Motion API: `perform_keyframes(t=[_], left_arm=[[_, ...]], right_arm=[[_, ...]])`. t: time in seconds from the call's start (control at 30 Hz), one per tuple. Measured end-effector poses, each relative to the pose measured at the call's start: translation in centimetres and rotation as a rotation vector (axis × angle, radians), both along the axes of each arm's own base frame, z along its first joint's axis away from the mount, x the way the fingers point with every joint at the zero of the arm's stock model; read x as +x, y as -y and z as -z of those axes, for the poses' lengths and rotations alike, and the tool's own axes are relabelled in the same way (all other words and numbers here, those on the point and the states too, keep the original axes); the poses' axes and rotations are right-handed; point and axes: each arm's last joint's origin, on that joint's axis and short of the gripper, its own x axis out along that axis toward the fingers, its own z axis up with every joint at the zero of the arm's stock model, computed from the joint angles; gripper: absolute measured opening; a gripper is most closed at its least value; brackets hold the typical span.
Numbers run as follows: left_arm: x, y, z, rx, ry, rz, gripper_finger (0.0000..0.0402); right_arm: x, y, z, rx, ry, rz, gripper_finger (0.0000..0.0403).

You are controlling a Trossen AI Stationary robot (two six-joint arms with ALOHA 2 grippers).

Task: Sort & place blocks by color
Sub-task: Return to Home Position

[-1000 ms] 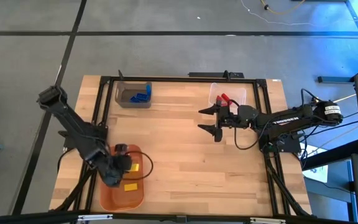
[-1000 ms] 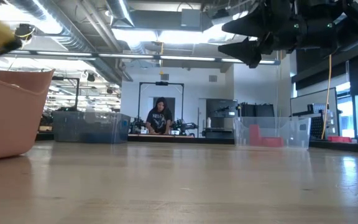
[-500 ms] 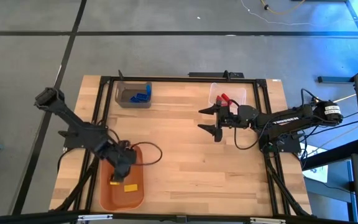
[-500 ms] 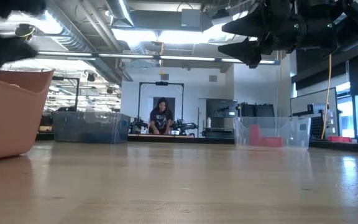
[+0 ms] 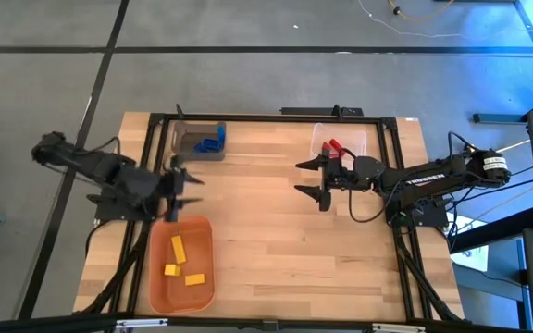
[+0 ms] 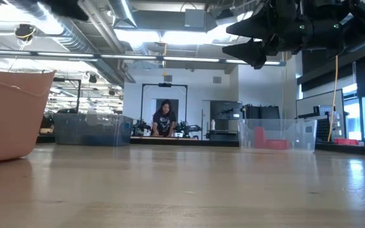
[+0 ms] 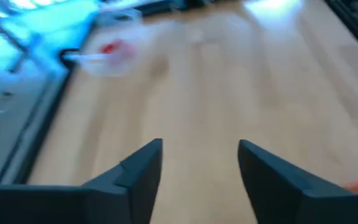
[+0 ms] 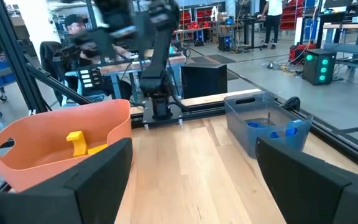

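The blocks are all in bins as far as I can see: three yellow blocks (image 5: 178,246) lie loose and apart in the orange bin (image 5: 202,239) at the table's (image 5: 276,240) near left, a cluster of blue blocks (image 5: 213,142) sits in the grey bin (image 5: 185,141) at the far left, and red blocks (image 5: 332,146) in the clear bin (image 5: 354,141) at the far right. I find none on the bare boards. I judge these small plastic pieces to be light, rigid and smooth, so liable to slip or twist; I would pinch an elongated one across its narrow width, at mid-length, on the flat sides. The left end effector (image 5: 191,183) hovers just beyond the orange bin, fingers spread, nothing between them. The right end effector (image 5: 315,180) hangs near the clear bin, spread wide and empty.
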Motion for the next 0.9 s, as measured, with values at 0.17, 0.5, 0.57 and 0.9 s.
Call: perform_keyframes(t=[0.17,0.5,0.57,0.9], left_arm=[[-1.6,-2.5,3.8,-0.065,0.186,-0.09,0.013],[-2.8,-3.2,12.6,-0.171,0.453,-0.038,0.0006],[-2.9,-3.2,13.6,-0.171,0.492,-0.033,0.0002],[-3.6,-3.7,14.1,-0.12,0.545,-0.037,0.0]], right_arm=[[0.0,0.0,0.0,0.0,0.0,0.0,0.0342],[0.0,0.0,0.0,0.029,0.007,0.001,0.0342],[0.0,0.0,0.0,0.027,0.007,0.0,0.0342],[-0.1,0.1,0.4,0.059,-0.04,0.013,0.029]])
